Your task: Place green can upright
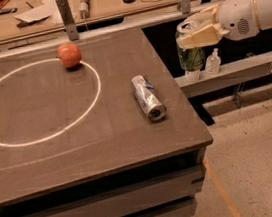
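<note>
The green can (191,57) hangs upright in the air just off the right edge of the dark table (57,157), its silver top near the cream fingers. My gripper (195,32) comes in from the right on a white arm and is shut on the can's upper part. The can's lower half shows green below the fingers, lower in the picture than the table's far right corner.
A silver can with blue and red marks (148,97) lies on its side near the table's right edge. A red apple (69,55) sits on a white circle (36,101) drawn on the table. A small clear bottle (213,62) stands on a grey ledge to the right. A cluttered bench runs along the back.
</note>
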Robot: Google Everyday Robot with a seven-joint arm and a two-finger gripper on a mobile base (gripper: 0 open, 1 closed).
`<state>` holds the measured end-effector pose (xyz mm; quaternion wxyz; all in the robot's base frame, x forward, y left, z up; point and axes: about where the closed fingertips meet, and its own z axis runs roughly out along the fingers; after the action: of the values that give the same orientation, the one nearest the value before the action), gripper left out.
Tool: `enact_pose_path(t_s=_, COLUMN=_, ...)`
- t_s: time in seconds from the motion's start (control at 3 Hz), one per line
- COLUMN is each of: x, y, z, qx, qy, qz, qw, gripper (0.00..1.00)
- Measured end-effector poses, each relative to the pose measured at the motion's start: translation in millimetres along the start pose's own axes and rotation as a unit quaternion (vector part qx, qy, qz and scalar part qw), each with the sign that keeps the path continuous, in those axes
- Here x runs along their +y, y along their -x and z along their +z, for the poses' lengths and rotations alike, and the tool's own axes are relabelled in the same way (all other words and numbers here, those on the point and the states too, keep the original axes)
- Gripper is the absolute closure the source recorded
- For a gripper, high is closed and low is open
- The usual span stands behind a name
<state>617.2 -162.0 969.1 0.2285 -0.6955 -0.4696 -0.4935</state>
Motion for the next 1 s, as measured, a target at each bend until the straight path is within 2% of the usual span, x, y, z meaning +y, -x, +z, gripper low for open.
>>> enact_pose_path(t_s=0.67, x=1, y=3, z=-6, qx=0.001, qy=0.004, qz=0.005, qw=1.0, gripper=1.0)
enact_pose_path(t_s=1.0, x=7, y=17, z=-33, qx=0.005, qy=0.023, qz=0.029, qw=0.9993, gripper=1.0)
